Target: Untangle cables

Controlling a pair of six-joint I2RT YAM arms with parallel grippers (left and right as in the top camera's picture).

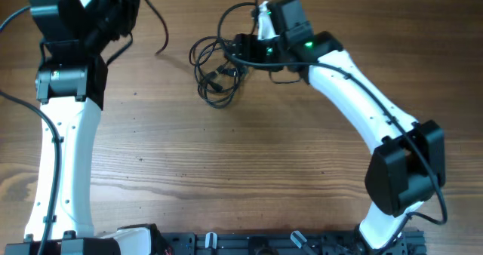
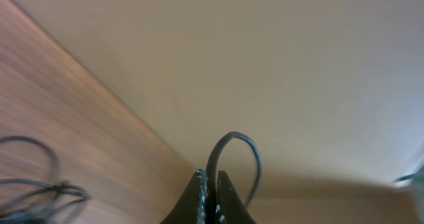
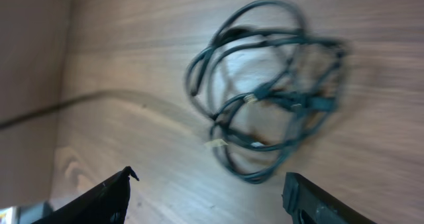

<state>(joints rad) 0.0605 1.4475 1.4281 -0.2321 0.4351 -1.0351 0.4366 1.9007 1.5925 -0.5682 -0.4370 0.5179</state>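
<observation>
A: Wooden table (image 1: pixel 249 157). What's at its far left corner?
B: The left gripper (image 2: pixel 211 187), fingers pinched shut on one black cable (image 2: pixel 233 135).
A: And further right?
B: Tangled cables (image 1: pixel 215 70) near the far edge, with the right gripper (image 3: pixel 209 177) over them, fingers wide apart.

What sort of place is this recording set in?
Probably a robotics lab bench: left arm and right arm at a wooden table, plain beige wall behind, tangled cables laid out.

Bare table (image 1: pixel 249 153) surrounds the cables (image 1: pixel 213 78) (right tool (image 1: pixel 235 53) hangs close beside them).
</observation>
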